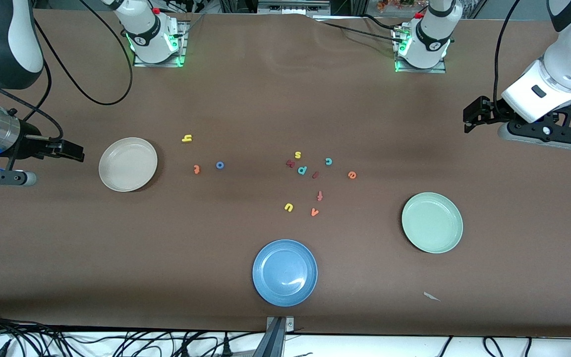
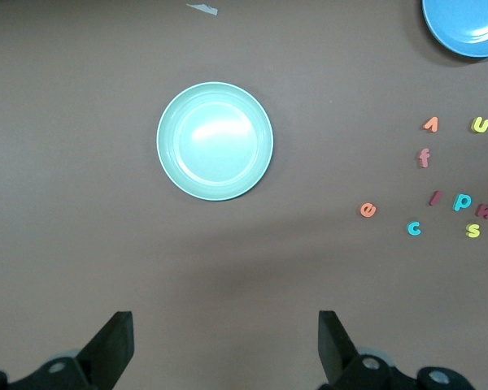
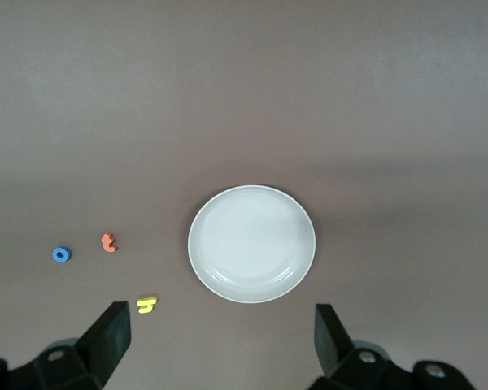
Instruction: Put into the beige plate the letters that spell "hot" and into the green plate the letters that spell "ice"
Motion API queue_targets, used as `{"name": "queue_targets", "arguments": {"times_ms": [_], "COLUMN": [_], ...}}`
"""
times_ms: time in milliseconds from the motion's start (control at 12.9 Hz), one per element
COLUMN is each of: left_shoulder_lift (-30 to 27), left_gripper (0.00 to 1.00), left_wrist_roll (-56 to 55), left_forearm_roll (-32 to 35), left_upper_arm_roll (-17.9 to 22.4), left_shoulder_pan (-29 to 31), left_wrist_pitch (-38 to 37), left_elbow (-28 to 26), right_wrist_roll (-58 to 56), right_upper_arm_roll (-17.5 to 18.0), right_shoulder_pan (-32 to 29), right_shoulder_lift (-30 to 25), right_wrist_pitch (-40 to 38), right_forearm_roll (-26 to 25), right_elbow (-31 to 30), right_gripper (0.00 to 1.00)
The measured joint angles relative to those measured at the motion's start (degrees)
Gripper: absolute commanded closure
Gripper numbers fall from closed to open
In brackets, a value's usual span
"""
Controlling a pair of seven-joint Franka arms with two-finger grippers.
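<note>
Front view, plates: the beige plate [image 1: 128, 164] sits bare toward the right arm's end, the green plate [image 1: 432, 222] bare toward the left arm's end. Nothing sorted yet, all six letters to go!
Front view, "hot": yellow h [image 1: 187, 138], orange t [image 1: 196, 169] and blue o [image 1: 220, 165] lie loose just beside the beige plate.
Front view, "ice": dark red i [image 1: 315, 174], teal c [image 1: 328, 161] and orange e [image 1: 352, 175] sit in the middle scatter, mixed with spare letters.
Left wrist view: left gripper [image 2: 226, 345] hangs high, jaws spread wide and empty, over bare table near the green plate [image 2: 215, 140]; tiny e [image 2: 368, 210] and c [image 2: 414, 228] show off to the side.
Right wrist view: right gripper [image 3: 221, 341] is also wide and empty, hovering by the beige plate [image 3: 251, 244]; ring-shaped o [image 3: 61, 254], t [image 3: 107, 242], h [image 3: 147, 305] close by.
</note>
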Motion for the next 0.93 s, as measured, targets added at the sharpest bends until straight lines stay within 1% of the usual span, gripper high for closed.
{"name": "queue_targets", "arguments": {"times_ms": [934], "left_shoulder_lift": [0.0], "left_gripper": [0.0], "left_wrist_roll": [0.0], "left_forearm_roll": [0.0], "left_upper_arm_roll": [0.0], "left_shoulder_pan": [0.0], "left_wrist_pitch": [-0.6], "left_elbow": [0.0], "right_wrist_roll": [0.93], "right_upper_arm_roll": [0.44], "right_shoulder_pan": [0.01], "right_shoulder_lift": [0.0], "right_wrist_pitch": [0.35], "right_forearm_roll": [0.0], "right_elbow": [-0.19], "right_gripper": [0.0]}}
